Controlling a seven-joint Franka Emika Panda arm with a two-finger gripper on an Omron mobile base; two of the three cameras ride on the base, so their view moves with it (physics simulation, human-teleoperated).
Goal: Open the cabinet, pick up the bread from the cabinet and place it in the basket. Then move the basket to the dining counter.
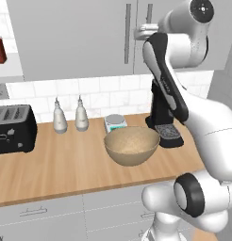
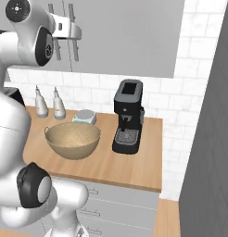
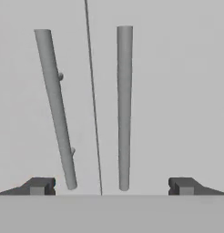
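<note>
The cabinet (image 1: 70,37) hangs above the worktop with both grey doors shut. In the hand view its two vertical bar handles stand close ahead, the left handle (image 3: 54,109) and the right handle (image 3: 124,109), either side of the door seam. My gripper (image 3: 111,186) is open and empty, its fingertips (image 3: 41,185) spread wider than both handles and touching neither. From the right base view the hand (image 2: 69,30) is raised right in front of the handles. The tan basket (image 1: 132,146) sits empty on the wood worktop below. The bread is hidden. The dining counter is out of view.
A black coffee machine (image 2: 128,115) stands right of the basket, with a small scale (image 2: 85,115) and two bottles (image 1: 60,117) behind it by the tiles. A black toaster (image 1: 14,128) sits far left. A grey wall (image 2: 208,139) closes the right side.
</note>
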